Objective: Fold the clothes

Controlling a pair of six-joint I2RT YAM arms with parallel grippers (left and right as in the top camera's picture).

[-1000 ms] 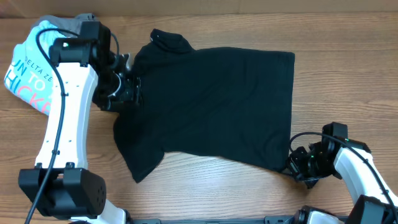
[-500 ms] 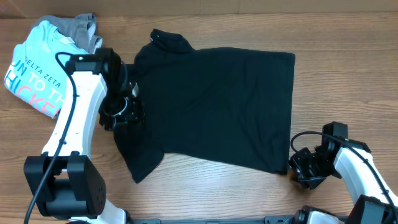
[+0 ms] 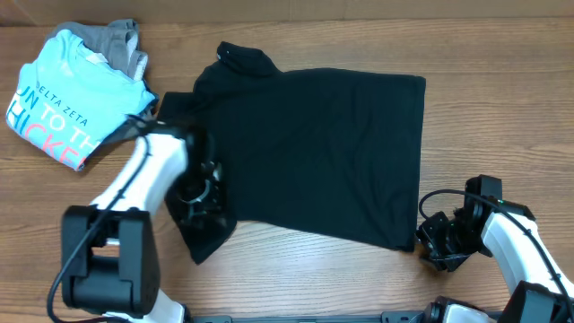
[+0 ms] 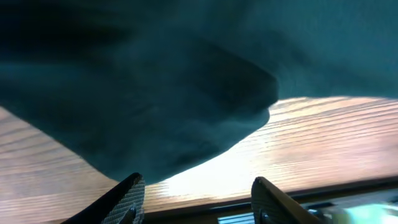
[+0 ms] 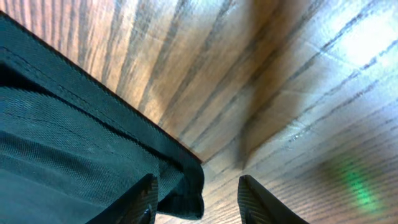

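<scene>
The plain black short-sleeved T-shirt of soft fabric (image 3: pixel 314 144) lies spread flat and unfolded on the brown wooden surface (image 3: pixel 502 108), stretched between the two hands, so no fold looks made yet.

The left hand (image 3: pixel 202 193) sits over the sleeve on the robot's side of the shirt. In its wrist view the fingers (image 4: pixel 127 199) are apart with only bare wood between them. The dark cloth edge lies just ahead of them. I take this as lining up to pinch that sleeve edge and carry it inward.

The right hand (image 3: pixel 439 240) sits at the shirt's hem corner, and its fingers (image 5: pixel 146 199) are also apart, clamped on nothing. The stitched hem corner lies between them, close to one finger, though I cannot tell whether it touches. From here that corner could be lifted together with the sleeve.

Beyond the left hand, and well apart from the right one, lies a folded light blue T-shirt (image 3: pixel 63 99). It bears small dark lettering, "DELTA ZETA". Larger letters below are cut off by the fold: "UN TO TH" in dark blue and "HICKE" in pink. A crumpled grey garment (image 3: pixel 121 38) lies touching its far edge. No writing can be made out on the black shirt.
</scene>
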